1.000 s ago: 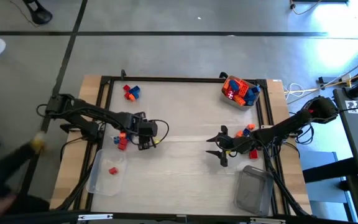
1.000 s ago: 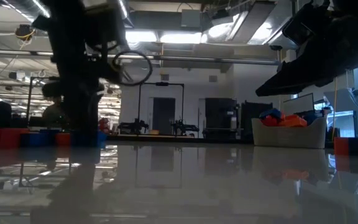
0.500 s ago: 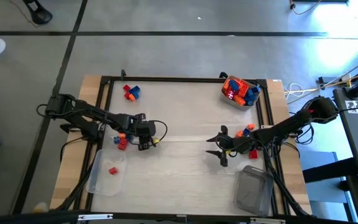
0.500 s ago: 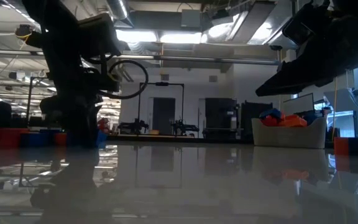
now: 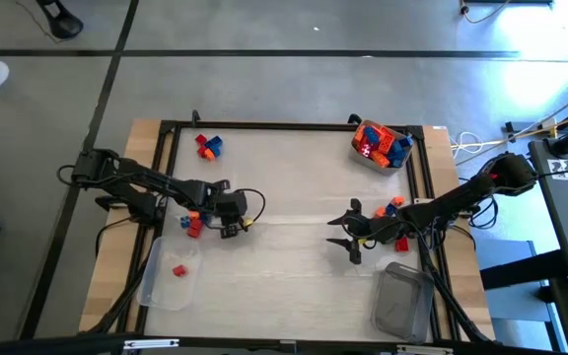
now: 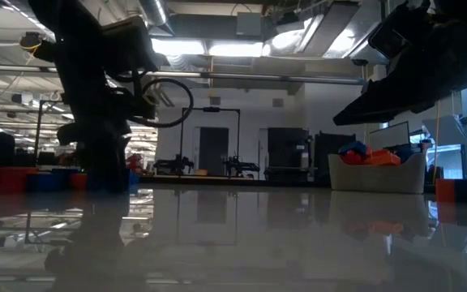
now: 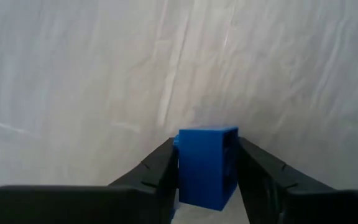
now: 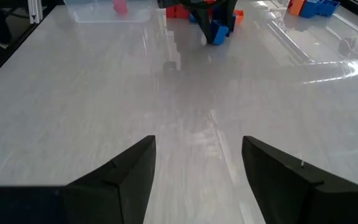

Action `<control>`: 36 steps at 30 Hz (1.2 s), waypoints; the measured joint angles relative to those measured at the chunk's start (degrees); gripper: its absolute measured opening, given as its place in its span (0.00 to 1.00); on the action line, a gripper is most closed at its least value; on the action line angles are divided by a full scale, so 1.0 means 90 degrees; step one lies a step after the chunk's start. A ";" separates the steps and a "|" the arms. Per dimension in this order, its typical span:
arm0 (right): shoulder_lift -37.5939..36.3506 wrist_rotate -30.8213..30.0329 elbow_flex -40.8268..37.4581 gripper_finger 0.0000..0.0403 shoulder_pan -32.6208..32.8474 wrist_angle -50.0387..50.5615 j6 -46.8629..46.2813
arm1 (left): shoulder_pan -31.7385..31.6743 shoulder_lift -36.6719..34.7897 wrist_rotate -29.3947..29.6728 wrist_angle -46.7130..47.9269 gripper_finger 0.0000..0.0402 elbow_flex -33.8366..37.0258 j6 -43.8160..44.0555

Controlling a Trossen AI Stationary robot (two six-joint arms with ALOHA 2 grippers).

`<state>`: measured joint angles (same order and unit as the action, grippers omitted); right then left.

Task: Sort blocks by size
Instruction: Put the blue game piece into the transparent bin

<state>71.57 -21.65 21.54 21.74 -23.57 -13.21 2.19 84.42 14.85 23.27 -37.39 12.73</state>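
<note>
A blue block stands on the white table between the fingers of my left gripper, which is closing on it at the table's left-middle. The right wrist view shows the same block under that gripper. Just left of it lies a small heap of red and orange blocks. My right gripper hangs open over bare table at the right-middle, with nothing between its fingers. My left gripper is closing on the blue block's two opposite side faces with its two fingers. The fingers come steeply from above, slanting toward the table's right. The block stands upright with its underside on the table.
A clear tub holding one red block stands near left; another clear tub near right. A white tub of blocks sits far right. Loose blocks lie far left and right. The middle is bare table.
My left gripper has sunk a little toward the table by the heap of blocks, and is still moving. My right arm has kept still.
</note>
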 joint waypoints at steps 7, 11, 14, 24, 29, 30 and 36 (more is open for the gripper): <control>0.0000 0.0000 0.0000 0.59 -0.0002 0.0000 0.0000 | 0.0333 0.0015 -0.0051 0.0629 0.26 -0.0453 0.0280; 0.0000 0.0000 0.0000 0.59 0.0000 0.0002 0.0000 | 0.0617 0.0005 -0.0027 0.1120 0.21 -0.0905 0.0411; 0.0000 0.0000 0.0000 0.59 -0.0002 0.0005 0.0000 | 0.0828 -0.0005 -0.0029 0.1269 0.21 -0.1198 0.0423; 0.0000 0.0000 0.0000 0.59 -0.0001 0.0012 0.0000 | 0.1453 -0.0005 -0.0010 0.2365 0.21 -0.2124 0.1006; 0.0000 0.0002 0.0000 0.59 0.0000 0.0012 0.0000 | 0.2125 -0.0005 -0.0006 0.3356 0.22 -0.2819 0.1735; 0.0000 0.0002 0.0000 0.59 0.0000 0.0012 0.0000 | 0.2274 -0.0005 -0.0006 0.3557 0.22 -0.2961 0.1912; 0.0000 0.0004 0.0000 0.59 0.0000 0.0012 -0.0012 | 0.3224 -0.0049 -0.0009 0.4377 0.22 -0.3432 0.3040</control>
<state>71.57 -21.62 21.54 21.74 -23.46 -13.32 31.21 83.98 14.78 62.66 -68.27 40.09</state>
